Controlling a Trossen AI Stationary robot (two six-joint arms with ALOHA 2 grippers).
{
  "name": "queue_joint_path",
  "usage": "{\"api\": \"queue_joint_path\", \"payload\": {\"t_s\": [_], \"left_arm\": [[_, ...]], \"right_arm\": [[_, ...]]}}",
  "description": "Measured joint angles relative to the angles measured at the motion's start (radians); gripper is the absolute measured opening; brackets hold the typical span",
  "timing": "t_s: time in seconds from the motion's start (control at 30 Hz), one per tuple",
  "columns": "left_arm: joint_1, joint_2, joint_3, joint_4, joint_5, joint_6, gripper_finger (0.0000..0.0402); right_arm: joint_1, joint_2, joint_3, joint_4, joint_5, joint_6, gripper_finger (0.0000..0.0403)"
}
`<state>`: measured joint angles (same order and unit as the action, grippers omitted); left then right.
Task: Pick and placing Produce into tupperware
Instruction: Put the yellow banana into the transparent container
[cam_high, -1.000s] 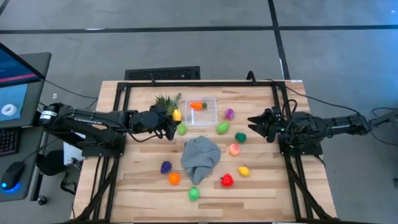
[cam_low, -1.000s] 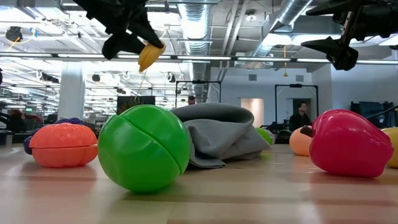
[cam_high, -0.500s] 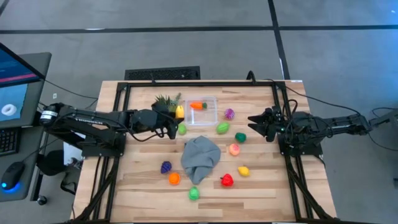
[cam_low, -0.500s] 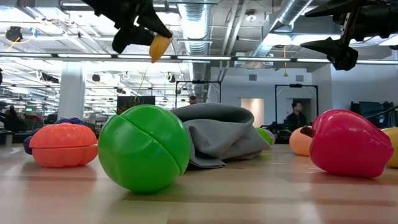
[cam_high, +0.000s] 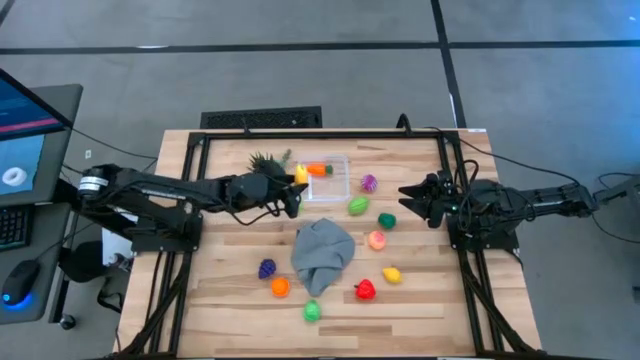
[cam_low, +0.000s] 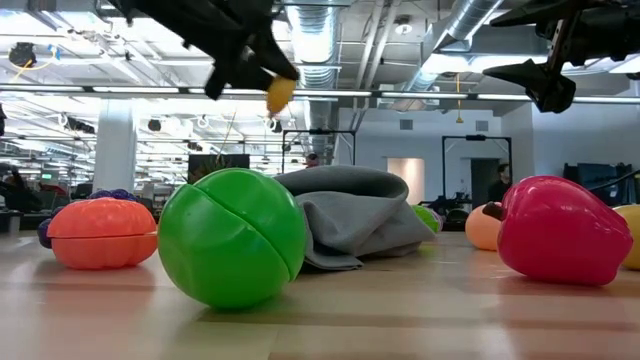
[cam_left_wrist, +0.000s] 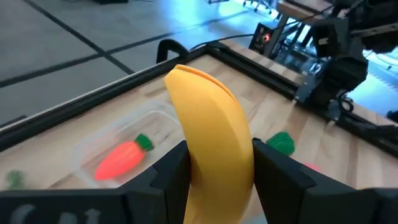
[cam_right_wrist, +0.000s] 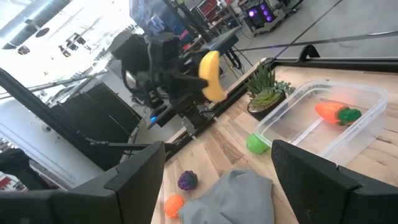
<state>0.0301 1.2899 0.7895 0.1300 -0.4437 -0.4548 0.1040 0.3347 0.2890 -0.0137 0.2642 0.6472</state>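
My left gripper (cam_high: 292, 180) is shut on a yellow toy banana (cam_left_wrist: 211, 124), in the air at the left rim of the clear tupperware (cam_high: 327, 180). An orange carrot (cam_high: 318, 169) lies inside the tupperware. Other produce lies on the table: a light green piece (cam_high: 357, 206), a purple-pink piece (cam_high: 369, 182), purple grapes (cam_high: 267, 268) and a red piece (cam_high: 365, 290) among them. My right gripper (cam_high: 405, 192) waits open at the table's right side, above the table, with nothing between its fingers. My left gripper pinches the banana's near end (cam_left_wrist: 214, 180) between its two fingers (cam_left_wrist: 171, 174), one on each side. The fingers come from the table's left, slanting a little down, and lie along the banana. Its free end (cam_low: 279, 95) sticks out past the fingertips, lifted clear of the table.
A crumpled grey cloth (cam_high: 322, 253) lies mid-table. A spiky green potted plant (cam_high: 265, 162) stands just left of the tupperware, close under my left arm. A green ball (cam_right_wrist: 255, 143) lies by the tupperware's near left corner. Black rails frame the table's edges.
My left gripper has carried the banana toward the table's right edge, from beside the plant to the tupperware's left rim, tipping a little downward. The banana has stayed in the hold, clear of the table.
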Motion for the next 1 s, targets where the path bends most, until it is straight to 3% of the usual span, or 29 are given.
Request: {"api": "queue_joint_path", "payload": {"t_s": [0.43, 0.7, 1.0], "left_arm": [[0.096, 0.221, 0.0, 0.24, 0.146, -0.026, 0.0144], [0.164, 0.235, 0.0, 0.251, 0.156, 0.002, 0.0144], [0.259, 0.235, 0.0, 0.282, 0.255, 0.05, 0.0144]], "right_arm": [[0.0, 0.0, 0.0, -0.002, 0.0, 0.006, 0.0317], [0.0, 0.0, 0.0, -0.002, 0.0, 0.005, 0.0317], [-0.001, 0.0, 0.0, -0.018, 0.052, -0.002, 0.0317]]}}
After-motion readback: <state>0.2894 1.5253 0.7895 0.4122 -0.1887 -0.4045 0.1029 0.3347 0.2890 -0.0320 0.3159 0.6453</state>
